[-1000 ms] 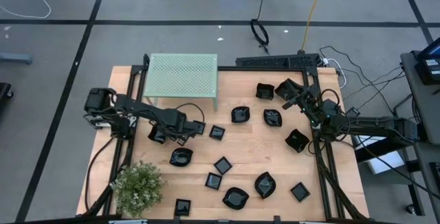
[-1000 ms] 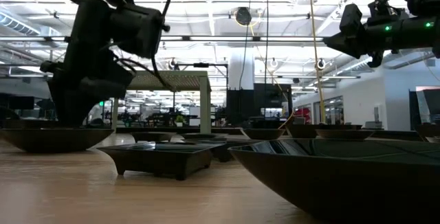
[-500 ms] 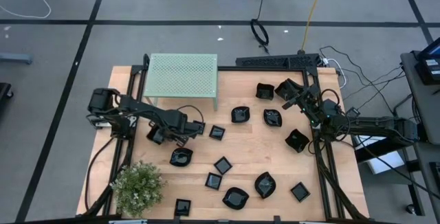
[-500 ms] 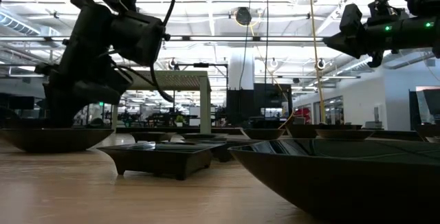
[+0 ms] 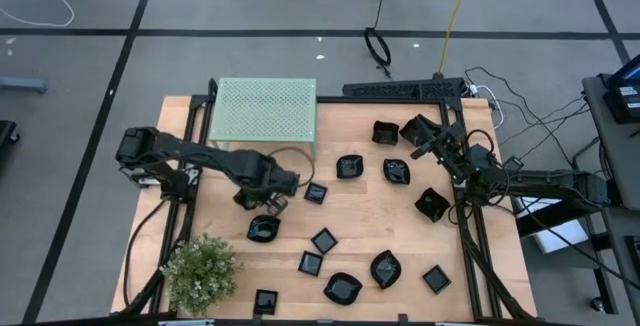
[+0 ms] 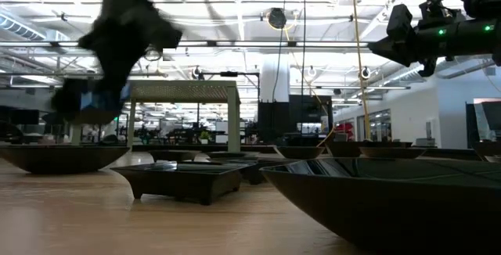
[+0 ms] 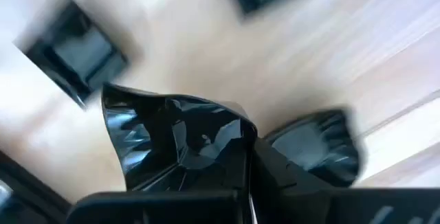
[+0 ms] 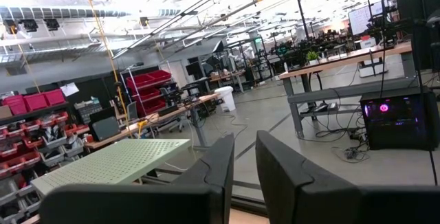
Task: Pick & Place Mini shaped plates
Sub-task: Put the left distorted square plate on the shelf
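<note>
Item in hand: left tool (image 5: 262,198) clamped on one wavy-rimmed black plate (image 7: 175,141), lifted off the surface (image 5: 360,216). Right tool (image 5: 430,144) idles, fingers slightly apart, empty. Next, I judge: carry it to its drop spot and release.

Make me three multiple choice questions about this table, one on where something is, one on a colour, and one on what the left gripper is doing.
1. Where is the potted plant?
A. front left corner of the table
B. under the stand
C. beside the right arm

2. What colour is the perforated stand?
A. red
B. pale green
C. black

3. What is the left gripper doing?
A. hanging open
B. shut on a mini shaped plate
C. resting on the stand

Answers: 1 A, the high view shows it there. 2 B, its top is pale green. 3 B, the left wrist view shows a glossy black dish between its fingers.
</note>
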You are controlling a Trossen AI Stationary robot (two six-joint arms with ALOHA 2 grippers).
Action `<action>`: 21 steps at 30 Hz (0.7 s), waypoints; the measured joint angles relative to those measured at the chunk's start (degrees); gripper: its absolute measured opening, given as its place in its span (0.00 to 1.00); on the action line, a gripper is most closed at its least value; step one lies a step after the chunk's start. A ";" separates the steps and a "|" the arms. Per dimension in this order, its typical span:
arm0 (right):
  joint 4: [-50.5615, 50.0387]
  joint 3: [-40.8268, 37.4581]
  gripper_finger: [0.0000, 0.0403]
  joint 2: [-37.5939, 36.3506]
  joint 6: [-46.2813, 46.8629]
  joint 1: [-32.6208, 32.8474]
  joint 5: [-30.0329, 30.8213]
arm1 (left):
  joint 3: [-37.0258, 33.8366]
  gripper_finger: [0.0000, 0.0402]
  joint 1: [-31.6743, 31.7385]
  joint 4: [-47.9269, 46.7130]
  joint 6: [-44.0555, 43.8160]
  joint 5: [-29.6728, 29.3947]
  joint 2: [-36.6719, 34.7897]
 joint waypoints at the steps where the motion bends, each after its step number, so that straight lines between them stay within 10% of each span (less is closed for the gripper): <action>1: -0.01 0.00 0.13 0.01 0.01 -0.01 0.00 | 2.38 0.02 0.00 -0.62 0.03 -2.05 -0.42; 15: -0.02 0.02 0.13 0.02 0.00 -0.02 0.00 | 23.91 0.01 2.27 4.56 22.94 -37.40 -1.51; 21: -0.02 0.02 0.13 0.01 0.00 -0.01 0.01 | 24.90 0.03 9.93 2.92 32.04 -42.48 -1.28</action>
